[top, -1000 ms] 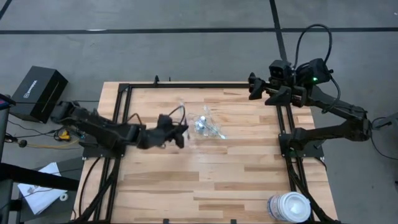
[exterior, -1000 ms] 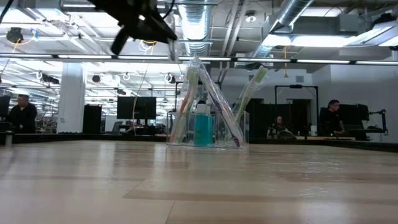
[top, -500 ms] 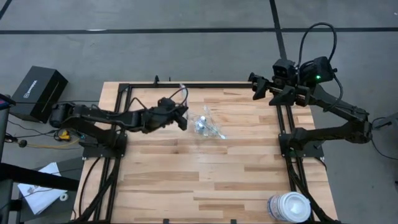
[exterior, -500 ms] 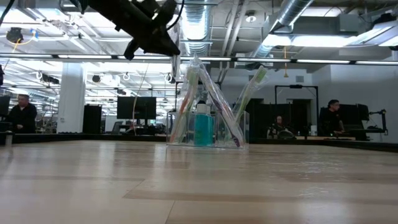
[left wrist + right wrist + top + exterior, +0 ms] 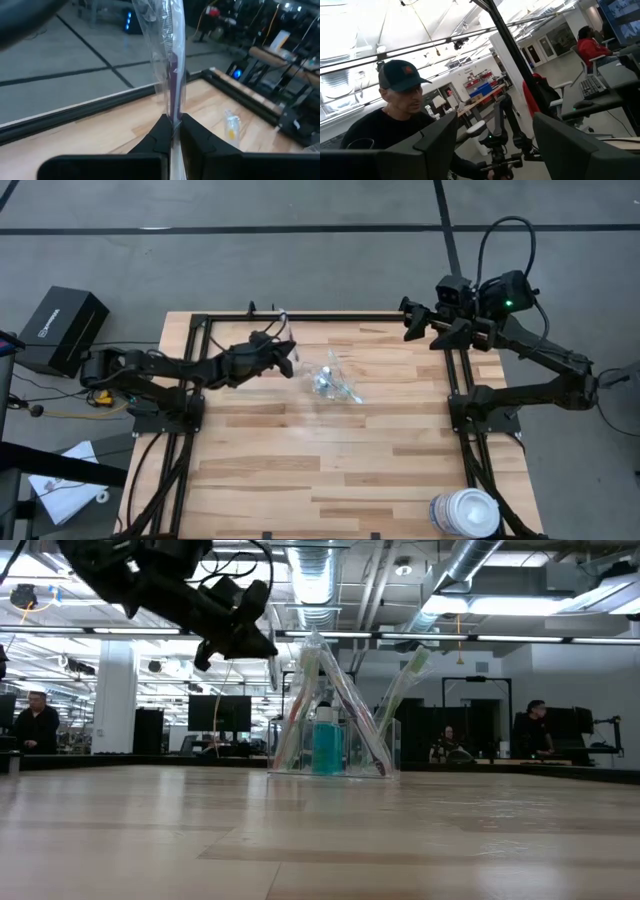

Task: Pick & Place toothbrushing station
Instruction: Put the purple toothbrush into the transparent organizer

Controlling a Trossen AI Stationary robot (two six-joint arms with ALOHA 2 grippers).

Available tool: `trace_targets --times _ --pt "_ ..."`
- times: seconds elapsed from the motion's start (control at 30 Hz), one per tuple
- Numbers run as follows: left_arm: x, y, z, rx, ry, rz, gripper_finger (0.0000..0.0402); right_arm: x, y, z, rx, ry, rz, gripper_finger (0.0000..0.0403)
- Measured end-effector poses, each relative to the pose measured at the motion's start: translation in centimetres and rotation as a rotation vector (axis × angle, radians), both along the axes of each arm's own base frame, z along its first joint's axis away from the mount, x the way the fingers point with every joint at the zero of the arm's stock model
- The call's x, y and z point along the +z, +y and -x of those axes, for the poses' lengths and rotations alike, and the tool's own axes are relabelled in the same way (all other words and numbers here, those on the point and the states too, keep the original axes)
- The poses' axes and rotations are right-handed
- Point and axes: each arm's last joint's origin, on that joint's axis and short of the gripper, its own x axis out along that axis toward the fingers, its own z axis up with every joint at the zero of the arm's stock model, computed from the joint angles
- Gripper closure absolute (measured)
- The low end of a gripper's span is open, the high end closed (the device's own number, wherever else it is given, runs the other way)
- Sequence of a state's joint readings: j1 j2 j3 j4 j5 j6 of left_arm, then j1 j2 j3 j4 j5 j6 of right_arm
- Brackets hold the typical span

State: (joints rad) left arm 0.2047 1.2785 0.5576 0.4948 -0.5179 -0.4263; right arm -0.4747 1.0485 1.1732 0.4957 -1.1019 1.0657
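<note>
The clear plastic container (image 5: 331, 380) stands on the table's middle toward the far side. In the low view (image 5: 330, 745) it holds several pale toothbrushes leaning upright and a teal tube (image 5: 327, 747). My left gripper (image 5: 288, 360) is above the table just left of the container. It is shut on a toothbrush in a clear wrapper (image 5: 172, 75), also in the low view (image 5: 272, 662). My right gripper (image 5: 412, 320) is open and empty, raised over the table's far right corner. My left gripper pinches the wrapped toothbrush between its two fingers (image 5: 161, 131), at a point on its purple handle (image 5: 173, 116). The brush runs on past the fingertips, along the fingers. It is lifted clear of the table.
A large white round tub (image 5: 465, 512) stands at the table's near right corner. A clear toothbrush wrapper with yellow in it (image 5: 230, 130) sticks up from the container beyond my left gripper. A black box (image 5: 62, 330) sits off the table's left. People show in the room behind.
My left gripper has gone toward the table's far edge, staying left of the container, and has turned while the arm stretched out. It stays shut on the wrapped toothbrush, which has gone with it. The container has not moved.
</note>
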Motion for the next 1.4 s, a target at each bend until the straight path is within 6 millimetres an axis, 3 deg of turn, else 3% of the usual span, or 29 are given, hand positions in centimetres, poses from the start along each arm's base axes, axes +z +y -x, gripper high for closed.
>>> trace_targets --times 0.17,0.47,0.73,1.4 --pt "-1.7 0.0 0.1 -0.005 -0.011 -0.005 0.0392 -0.2 -0.1 -0.4 -0.003 0.002 0.009 0.0154" --pt "-5.4 0.2 -2.3 -0.066 -0.013 0.007 0.0393 -0.9 0.0 -1.2 0.002 0.019 0.035 0.0154" --pt "-7.7 0.3 -3.0 -0.101 0.023 0.034 0.0393 -1.1 0.5 -1.5 0.025 0.030 0.043 0.0154" --pt "-8.4 -0.5 -3.4 -0.235 0.054 0.065 0.0379 -1.1 0.6 -1.4 0.043 0.033 0.052 0.0154"
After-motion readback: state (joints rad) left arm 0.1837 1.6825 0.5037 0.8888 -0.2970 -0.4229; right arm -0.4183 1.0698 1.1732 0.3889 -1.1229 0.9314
